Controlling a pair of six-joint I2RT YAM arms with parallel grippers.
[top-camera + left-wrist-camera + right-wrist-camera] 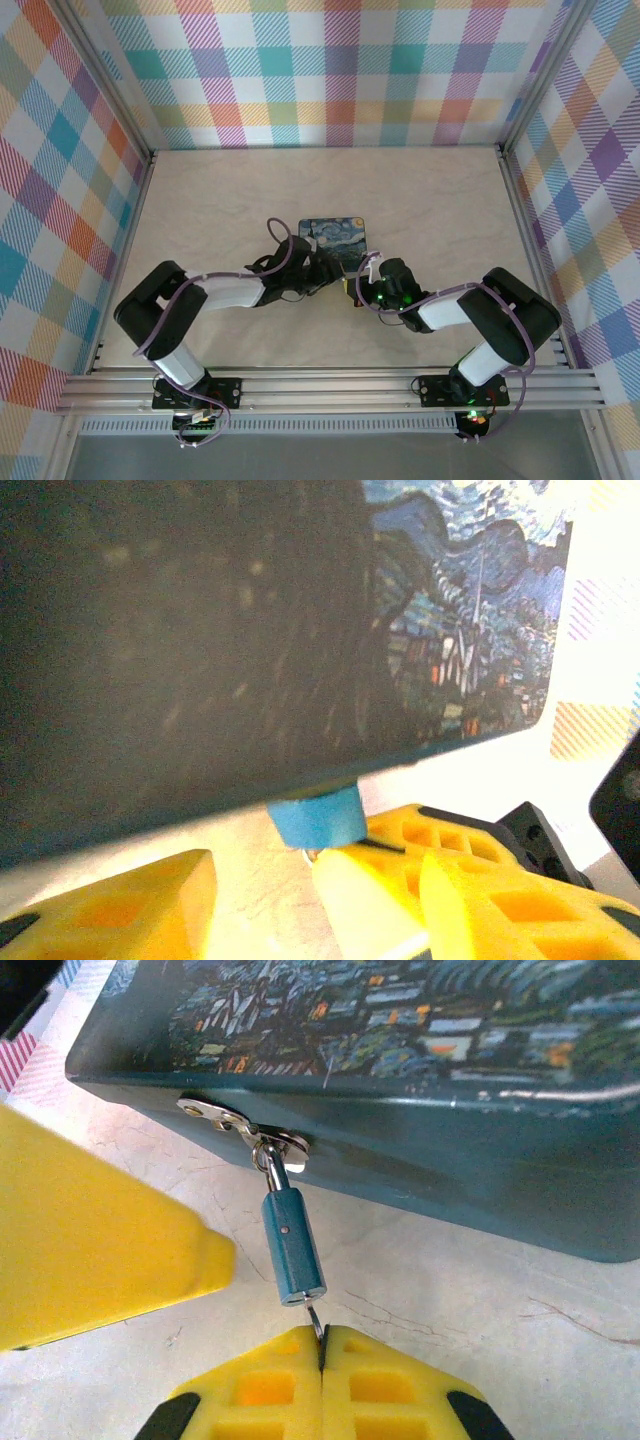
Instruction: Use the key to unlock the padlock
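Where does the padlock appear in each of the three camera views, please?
Top external: too small to make out; look by the tin, at its near edge.
Left wrist: padlock at bottom centre, under the tin's edge.
Right wrist: padlock at centre, hanging from the hasp.
Shared landmark: the painted tin.

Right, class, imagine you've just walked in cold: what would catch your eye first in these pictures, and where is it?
The Starry-Night tin stands out, lying mid-table in the top view. In the right wrist view, a small teal padlock is hooked through the hasp on the tin's side. Just below it, the bright yellow right gripper is pinched shut on the thin key, right at the padlock's bottom end.
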